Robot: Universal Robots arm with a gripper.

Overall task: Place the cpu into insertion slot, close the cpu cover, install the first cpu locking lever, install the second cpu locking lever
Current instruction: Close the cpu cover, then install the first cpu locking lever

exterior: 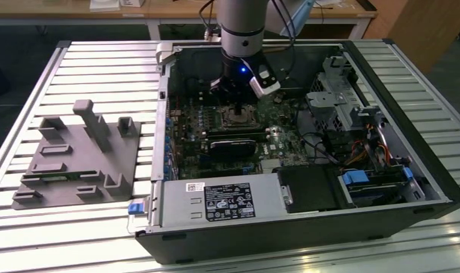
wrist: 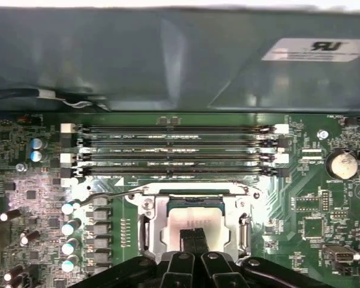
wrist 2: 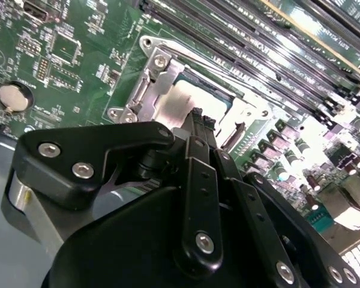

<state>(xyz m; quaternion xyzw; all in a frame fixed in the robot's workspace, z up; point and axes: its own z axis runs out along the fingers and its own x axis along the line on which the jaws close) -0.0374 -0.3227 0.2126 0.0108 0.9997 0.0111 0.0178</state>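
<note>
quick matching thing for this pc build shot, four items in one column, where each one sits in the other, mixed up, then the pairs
Things
1. cpu
2. coin battery
3. memory slots
4. grey fixture block

Places
A. on the slatted table, outside the case, at the exterior view's left
B. long parallel rows beside the cpu
C. inside the cpu cover window, under the gripper
D. on the green board, past the rows' end

Pairs: 1-C, 2-D, 3-B, 4-A

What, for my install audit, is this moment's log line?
tool: shut, tips at cpu | cpu: flat in insertion slot | cpu cover: appears down around cpu
</note>
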